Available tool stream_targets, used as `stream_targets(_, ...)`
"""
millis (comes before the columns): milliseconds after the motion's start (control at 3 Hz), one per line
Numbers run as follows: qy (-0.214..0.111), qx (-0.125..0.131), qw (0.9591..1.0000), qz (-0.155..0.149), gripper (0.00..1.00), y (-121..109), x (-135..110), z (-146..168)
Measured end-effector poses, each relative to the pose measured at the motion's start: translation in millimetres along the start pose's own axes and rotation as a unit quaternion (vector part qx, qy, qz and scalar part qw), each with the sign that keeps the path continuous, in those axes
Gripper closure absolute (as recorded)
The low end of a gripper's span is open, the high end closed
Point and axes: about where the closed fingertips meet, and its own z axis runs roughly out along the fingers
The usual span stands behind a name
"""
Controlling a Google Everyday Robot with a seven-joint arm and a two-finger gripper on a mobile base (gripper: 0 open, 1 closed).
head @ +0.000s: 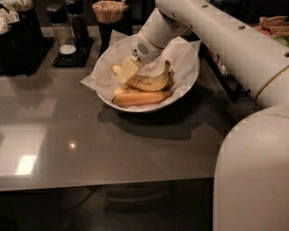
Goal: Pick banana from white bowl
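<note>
The white bowl (151, 108), lined with crumpled white paper (185, 56), sits at the back middle of the grey table (90, 144). The speckled banana (151, 81) lies across the bowl with its stem end tipped up to the right. My gripper (128, 70), with pale yellow fingers, comes down from the white arm and is closing on the banana's left end. A smoother orange-yellow banana (141, 97) lies in front of it. The tip of the speckled banana (116, 68) shows left of the gripper.
A salt shaker (62, 31) and a dark shaker (77, 20) stand on a black mat (72, 57) at the back left. A cup of sticks (108, 11) is behind the bowl and dark containers (18, 40) at far left. My white base (253, 176) fills the right.
</note>
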Motion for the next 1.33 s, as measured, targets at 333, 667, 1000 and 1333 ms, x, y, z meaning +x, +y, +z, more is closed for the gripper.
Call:
stream_targets(333,0.016,0.014,0.9997,0.006,0.69,-2,2,1)
stream_targets(667,0.011,0.019,0.9997,0.009,0.92,-3,3,-1)
stream_targets(1000,-0.031,0.017,0.9994,-0.002,1.0,3,3,-21)
stream_targets(1333,-0.053,0.032,0.998,-0.014,1.0,14,7,-54)
